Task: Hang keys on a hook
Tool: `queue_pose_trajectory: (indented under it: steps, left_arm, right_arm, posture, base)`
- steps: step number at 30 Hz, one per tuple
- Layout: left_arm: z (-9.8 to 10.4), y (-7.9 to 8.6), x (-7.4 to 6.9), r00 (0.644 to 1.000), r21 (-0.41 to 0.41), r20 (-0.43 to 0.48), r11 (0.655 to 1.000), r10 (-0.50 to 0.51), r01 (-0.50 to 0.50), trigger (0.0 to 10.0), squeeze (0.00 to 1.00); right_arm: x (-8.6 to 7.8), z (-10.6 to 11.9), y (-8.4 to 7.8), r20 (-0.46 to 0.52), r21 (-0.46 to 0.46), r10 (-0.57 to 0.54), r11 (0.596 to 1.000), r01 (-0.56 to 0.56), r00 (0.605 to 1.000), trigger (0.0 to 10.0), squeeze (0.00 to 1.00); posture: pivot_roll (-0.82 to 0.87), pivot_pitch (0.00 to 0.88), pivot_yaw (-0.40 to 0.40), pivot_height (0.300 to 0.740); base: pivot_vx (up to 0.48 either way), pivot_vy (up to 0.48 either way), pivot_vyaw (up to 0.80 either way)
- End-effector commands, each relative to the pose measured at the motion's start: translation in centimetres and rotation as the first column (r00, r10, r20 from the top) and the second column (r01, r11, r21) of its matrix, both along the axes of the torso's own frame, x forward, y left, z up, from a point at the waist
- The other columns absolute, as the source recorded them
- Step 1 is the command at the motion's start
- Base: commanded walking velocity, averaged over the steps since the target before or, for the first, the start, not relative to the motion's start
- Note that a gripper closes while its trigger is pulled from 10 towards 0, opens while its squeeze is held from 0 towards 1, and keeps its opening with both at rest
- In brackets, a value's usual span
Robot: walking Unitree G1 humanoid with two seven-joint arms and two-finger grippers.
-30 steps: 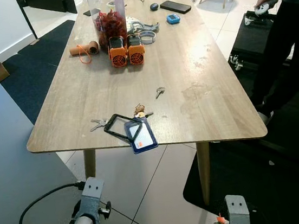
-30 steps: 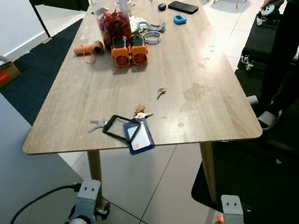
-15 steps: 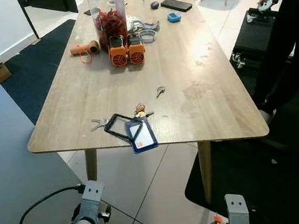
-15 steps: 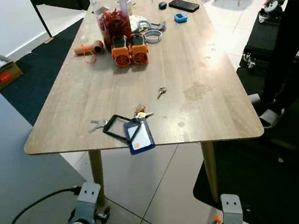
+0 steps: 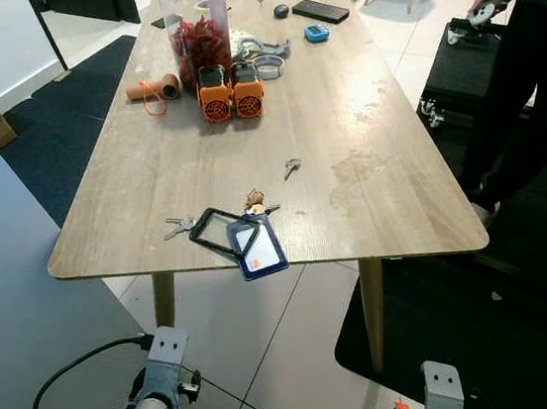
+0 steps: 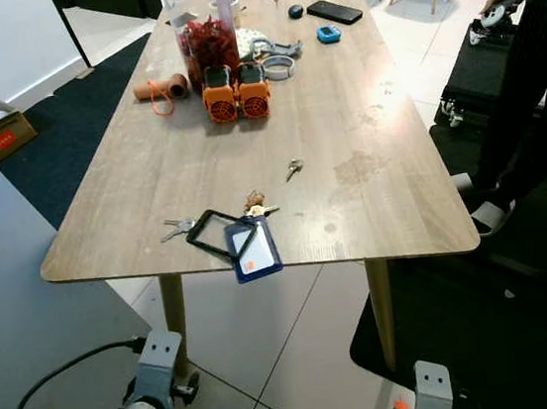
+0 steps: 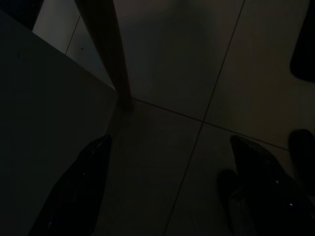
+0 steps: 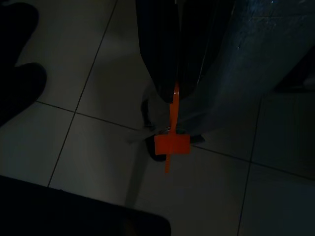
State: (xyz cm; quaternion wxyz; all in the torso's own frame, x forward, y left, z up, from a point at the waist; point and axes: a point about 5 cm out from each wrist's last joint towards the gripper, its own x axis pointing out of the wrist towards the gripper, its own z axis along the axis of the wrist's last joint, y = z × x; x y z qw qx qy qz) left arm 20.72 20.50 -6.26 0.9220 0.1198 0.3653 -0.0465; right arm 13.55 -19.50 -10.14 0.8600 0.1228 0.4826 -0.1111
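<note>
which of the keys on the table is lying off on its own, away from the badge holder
The single key near the middle of the table. The other keys and the small bunch lie right beside the blue badge holder at the near edge.

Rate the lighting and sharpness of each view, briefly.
Left and right eye views: bright, sharp, with a pale sheen on the table near the far end. Left wrist view: very dark, fingers barely outlined. Right wrist view: dim, though the orange tag reads clearly.
</note>
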Motion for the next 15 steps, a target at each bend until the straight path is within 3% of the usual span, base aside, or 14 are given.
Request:
queue_pose_trajectory:
  steps: [1,12,15]
  left_arm:
    - [-0.2,0.2,-0.3,1.000,0.001,-0.014,1.000,0.005,-0.005,10.0,0.00]
    - [0.9,0.3,1.0,0.996,-0.045,0.074,0.998,0.046,-0.042,10.0,0.00]
    - [1.7,-0.2,1.7,0.989,-0.137,0.149,0.991,0.017,0.004,10.0,0.00]
  right_arm:
    - [-0.2,-0.1,0.0,-0.012,0.005,-0.011,1.000,0.011,1.000,10.0,0.00]
    - [-0.2,-0.1,-0.1,-0.018,0.004,0.016,1.000,-0.016,1.000,10.0,0.00]
    - [0.1,0.1,-0.3,0.001,0.006,-0.004,1.000,0.004,1.000,10.0,0.00]
  posture:
    - [0.08,0.070,-0.012,0.740]
    - [0.10,0.079,-0.039,0.740]
    - [0.10,0.087,-0.047,0.740]
  base:
    - [0.000,0.000,0.00]
    - [0.000,0.000,0.00]
    - [0.000,0.000,0.00]
